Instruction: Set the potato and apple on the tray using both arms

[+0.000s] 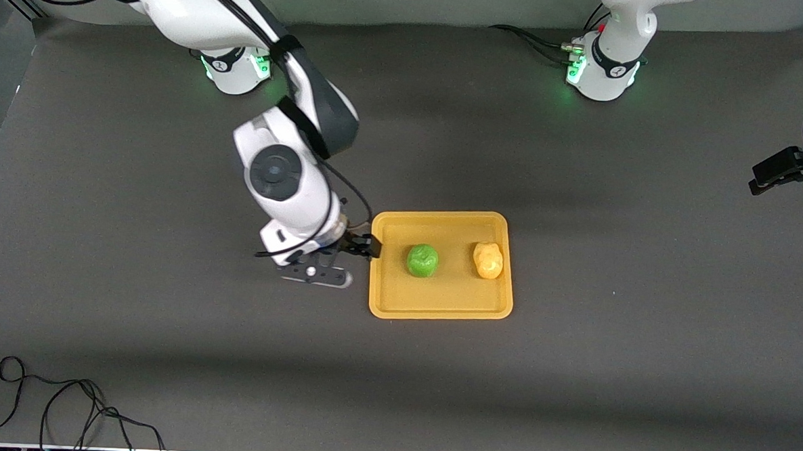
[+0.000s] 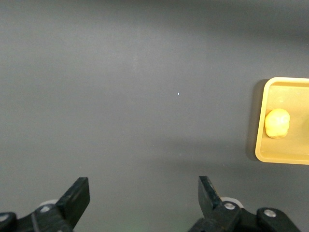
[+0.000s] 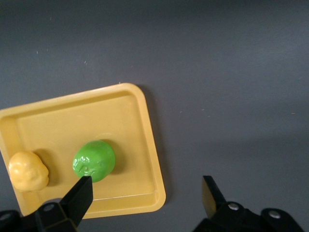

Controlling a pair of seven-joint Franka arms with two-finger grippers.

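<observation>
The orange-yellow tray (image 1: 439, 302) lies in the middle of the table. On it rest the green apple (image 1: 422, 260) and, toward the left arm's end, the yellow potato (image 1: 487, 260), a little apart. My right gripper (image 1: 358, 247) hangs open and empty over the tray's edge at the right arm's end. The right wrist view shows the right gripper (image 3: 147, 181) with the apple (image 3: 94, 160), potato (image 3: 28, 170) and tray (image 3: 140, 125) below it. My left gripper (image 2: 143, 182) is open and empty, high over bare table, with the potato (image 2: 277, 123) and tray (image 2: 260, 145) off to one side.
Loose black cables (image 1: 61, 407) lie at the table's edge nearest the front camera, at the right arm's end. My black left gripper with a cable (image 1: 787, 169) juts in at the left arm's end. The dark mat (image 1: 606, 343) surrounds the tray.
</observation>
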